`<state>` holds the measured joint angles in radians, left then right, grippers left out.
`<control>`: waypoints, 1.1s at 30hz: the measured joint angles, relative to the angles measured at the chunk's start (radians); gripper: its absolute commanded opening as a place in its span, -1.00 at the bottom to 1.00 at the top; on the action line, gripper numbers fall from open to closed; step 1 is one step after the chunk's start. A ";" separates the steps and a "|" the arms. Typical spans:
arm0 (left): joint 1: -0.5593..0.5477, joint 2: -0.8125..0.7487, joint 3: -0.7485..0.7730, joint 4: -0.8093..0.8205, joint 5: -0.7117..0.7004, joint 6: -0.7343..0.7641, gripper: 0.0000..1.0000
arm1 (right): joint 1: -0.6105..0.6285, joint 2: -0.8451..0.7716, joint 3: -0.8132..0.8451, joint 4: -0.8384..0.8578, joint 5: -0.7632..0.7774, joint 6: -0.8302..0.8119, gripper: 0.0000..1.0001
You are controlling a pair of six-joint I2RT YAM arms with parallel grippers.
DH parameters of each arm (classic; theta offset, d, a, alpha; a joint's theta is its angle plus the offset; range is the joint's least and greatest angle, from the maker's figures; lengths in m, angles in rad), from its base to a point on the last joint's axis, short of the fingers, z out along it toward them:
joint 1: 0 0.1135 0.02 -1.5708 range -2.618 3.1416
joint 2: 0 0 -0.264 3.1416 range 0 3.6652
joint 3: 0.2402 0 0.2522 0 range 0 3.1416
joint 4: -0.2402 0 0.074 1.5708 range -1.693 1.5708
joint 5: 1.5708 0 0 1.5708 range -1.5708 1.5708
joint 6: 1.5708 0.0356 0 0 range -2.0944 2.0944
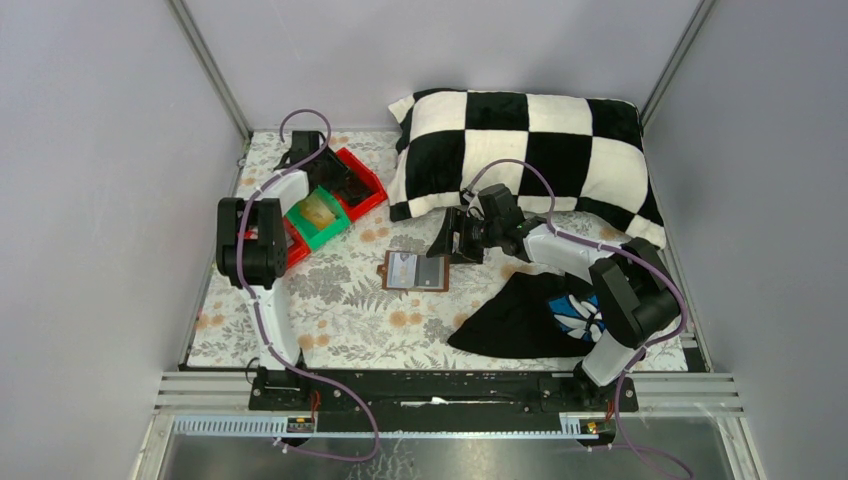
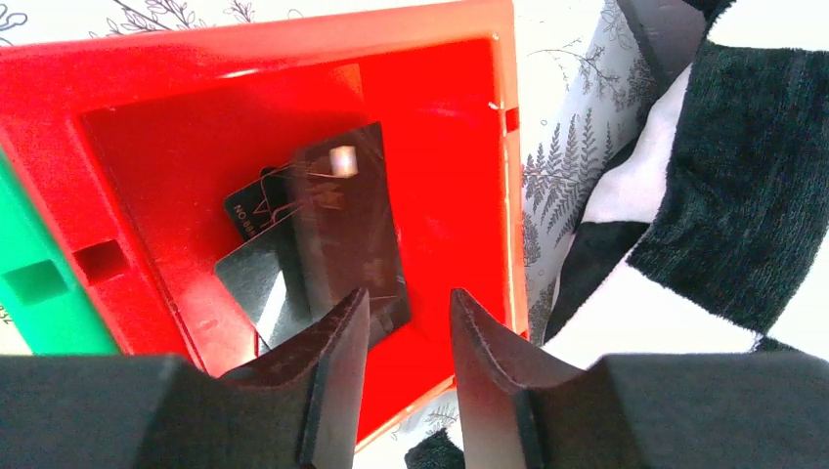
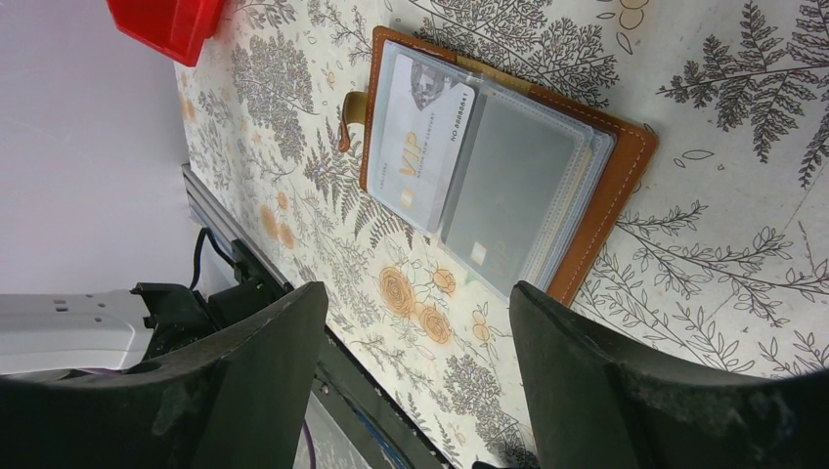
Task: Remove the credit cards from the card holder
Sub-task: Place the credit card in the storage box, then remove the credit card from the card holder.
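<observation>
Reaching for the beige plastic VIP card [image 3: 420,137] sleeved in the open brown leather card holder [image 3: 606,181], which lies flat on the floral cloth [image 3: 733,78], we should pinch only the card's edge so the holder does not lift. Our right gripper [image 3: 415,293] hovers over it, wrist bent down, jaws wide and empty. Our left gripper [image 2: 408,298] points into the red plastic tray [image 2: 440,29], jaws parted and empty, above dark cards [image 2: 332,225].

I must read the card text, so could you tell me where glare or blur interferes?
Left wrist: a white glare spot on the dark cards in the red tray. Right wrist: wallet sharp, VIP card legible through clear sleeves. Top view: even light, print too small.
</observation>
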<state>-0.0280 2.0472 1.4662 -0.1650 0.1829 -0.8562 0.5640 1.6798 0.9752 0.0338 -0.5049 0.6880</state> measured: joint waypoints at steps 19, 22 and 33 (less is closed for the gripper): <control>-0.172 -0.486 -0.061 -0.191 0.069 0.204 -0.12 | 0.000 0.001 0.000 0.006 0.018 -0.002 0.42; -0.235 -0.542 -0.160 -0.202 0.121 0.214 -0.12 | 0.000 0.010 0.000 0.024 0.018 0.003 0.30; -0.349 -0.577 -0.527 -0.230 0.200 0.196 -0.13 | 0.014 0.118 -0.002 0.107 0.006 0.069 -0.12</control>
<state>-0.3771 1.4704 0.9390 -0.3954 0.3824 -0.6598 0.5781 1.7977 0.9733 0.1410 -0.4984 0.7567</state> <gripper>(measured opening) 0.439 0.478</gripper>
